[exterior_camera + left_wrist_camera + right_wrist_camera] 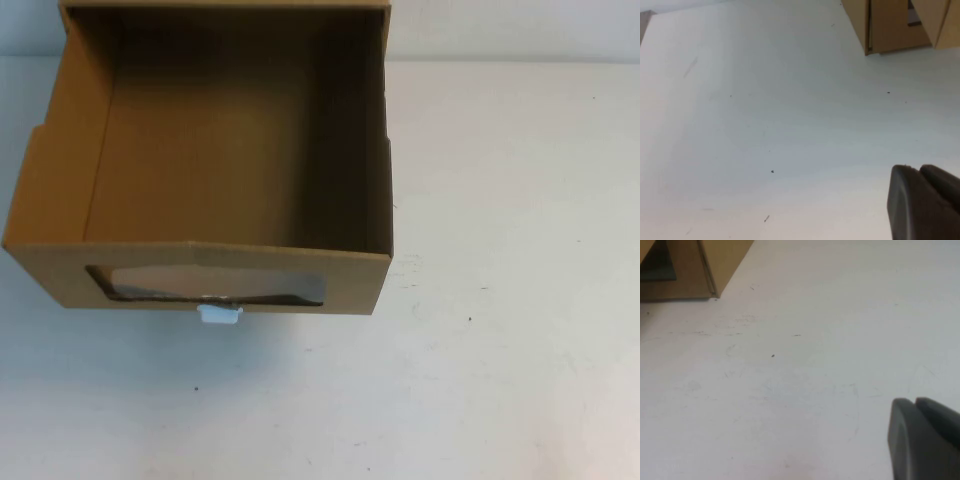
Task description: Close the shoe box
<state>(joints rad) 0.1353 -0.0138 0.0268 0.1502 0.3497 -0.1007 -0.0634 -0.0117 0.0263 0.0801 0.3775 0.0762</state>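
The shoe box (215, 170) drawer stands pulled out, front facing the robot — left gripper (925, 200) and right gripper (925, 437) both hang over bare tabletop (520, 300), well short of it; whether their fingers are spread I cannot tell, nor which is nearer.

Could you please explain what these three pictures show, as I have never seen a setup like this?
This is a two-armed table robot, each arm ending in a claw. One picture looks down from a raised camera on the robot; neither arm shows there. It shows a brown shoe box on a white table, its drawer pulled out and empty, with a clear window in the front and a small white pull tab below it. The other two come from cameras on the wrists. The left claw and the right claw each appear as a dark shape at the picture's edge, above bare table, away from the box. Neither holds anything.
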